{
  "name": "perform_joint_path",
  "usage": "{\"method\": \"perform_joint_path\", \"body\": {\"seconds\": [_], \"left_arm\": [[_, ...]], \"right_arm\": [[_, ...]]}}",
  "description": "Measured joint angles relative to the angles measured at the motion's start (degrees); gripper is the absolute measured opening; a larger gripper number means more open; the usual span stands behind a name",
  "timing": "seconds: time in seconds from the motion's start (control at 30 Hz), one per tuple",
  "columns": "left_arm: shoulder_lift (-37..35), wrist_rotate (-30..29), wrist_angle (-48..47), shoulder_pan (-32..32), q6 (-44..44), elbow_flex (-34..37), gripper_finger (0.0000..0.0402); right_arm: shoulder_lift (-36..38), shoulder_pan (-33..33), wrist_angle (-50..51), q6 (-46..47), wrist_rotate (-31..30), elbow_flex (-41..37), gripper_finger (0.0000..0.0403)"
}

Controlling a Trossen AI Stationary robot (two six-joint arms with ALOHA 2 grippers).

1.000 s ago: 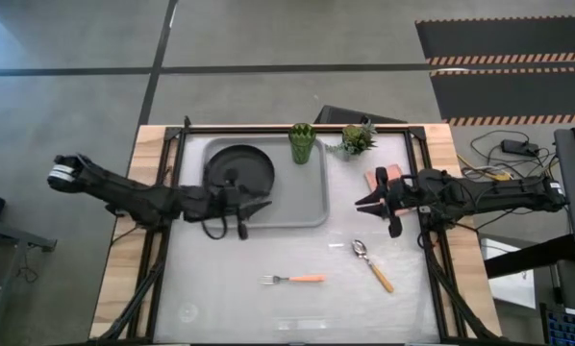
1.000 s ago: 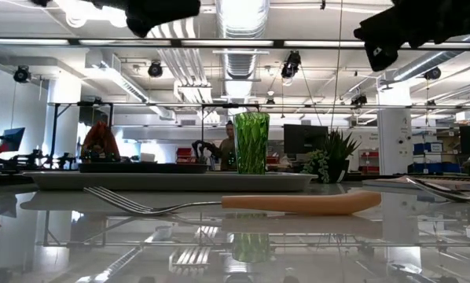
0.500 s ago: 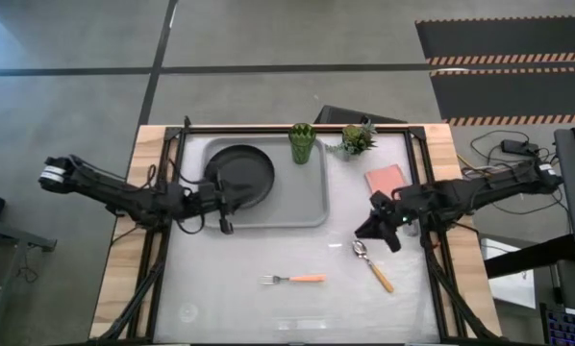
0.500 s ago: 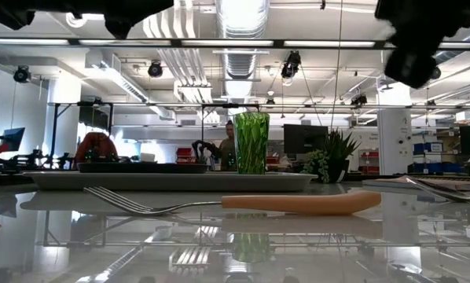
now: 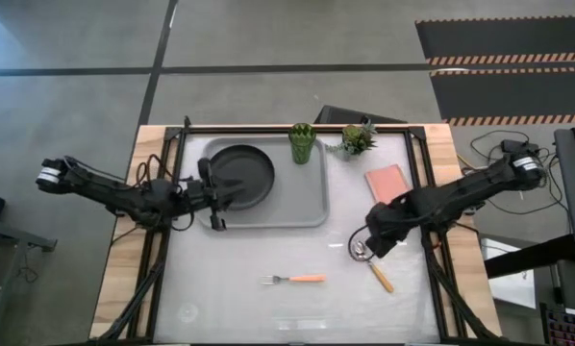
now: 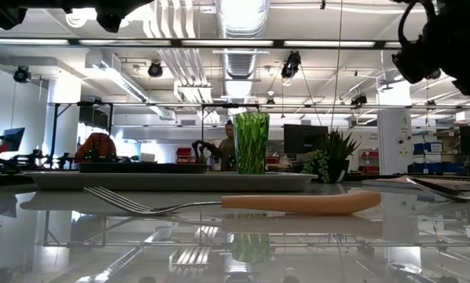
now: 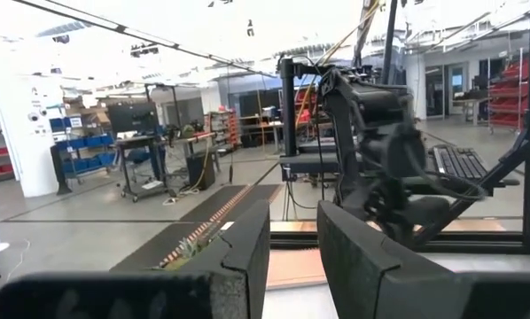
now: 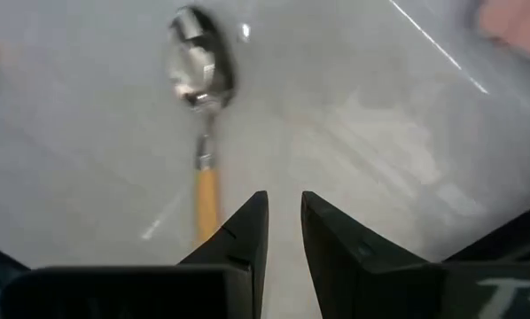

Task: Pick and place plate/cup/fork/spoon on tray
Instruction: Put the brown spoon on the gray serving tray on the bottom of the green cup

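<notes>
Near the right edge of the tabletop, my right gripper (image 5: pixel 367 246) hangs just beside the spoon (image 5: pixel 372 263), fingers (image 8: pixel 240 232) close together with only a narrow slit between them, holding nothing. The spoon lies flat on the bare tabletop, bowl toward the tray (image 5: pixel 312 207), orange handle angled toward the front-right corner. The fork (image 5: pixel 294 279) lies near the front edge, midway across, tines pointing to the left edge, well apart from the spoon. The tray sits against the rear edge. The plate (image 5: pixel 241 173) rests in its left half; the cup (image 5: pixel 302 142) stands upright at its rear-right corner. A small potted plant (image 5: pixel 357 139) stands just off the tray beside the cup, and a pink rectangle (image 5: pixel 387 182) lies flat toward the right edge. My left gripper (image 5: pixel 213 195) sits over the tray's left rim beside the plate, fingers (image 7: pixel 238 266) slightly parted, empty.
</notes>
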State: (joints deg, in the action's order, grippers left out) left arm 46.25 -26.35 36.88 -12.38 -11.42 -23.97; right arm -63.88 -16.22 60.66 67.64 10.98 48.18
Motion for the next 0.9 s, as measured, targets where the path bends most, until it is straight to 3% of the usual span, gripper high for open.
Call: {"method": "perform_joint_path", "body": {"seconds": [0.37,0.73,0.9], "left_arm": [[-1.6,0.0,0.0,0.0,-3.0,0.0,0.0079],[-1.7,0.0,0.0,0.0,-3.0,0.0,0.0079],[-1.7,0.0,0.0,0.0,-3.0,0.0,0.0079]], "right_arm": [[-14.2,-5.4,0.3,3.1,0.0,9.6,0.0064],[-21.1,-10.2,-0.2,4.1,-2.4,9.5,0.0179],[-23.4,-12.8,-4.4,2.8,-5.7,9.0,0.02]]}}
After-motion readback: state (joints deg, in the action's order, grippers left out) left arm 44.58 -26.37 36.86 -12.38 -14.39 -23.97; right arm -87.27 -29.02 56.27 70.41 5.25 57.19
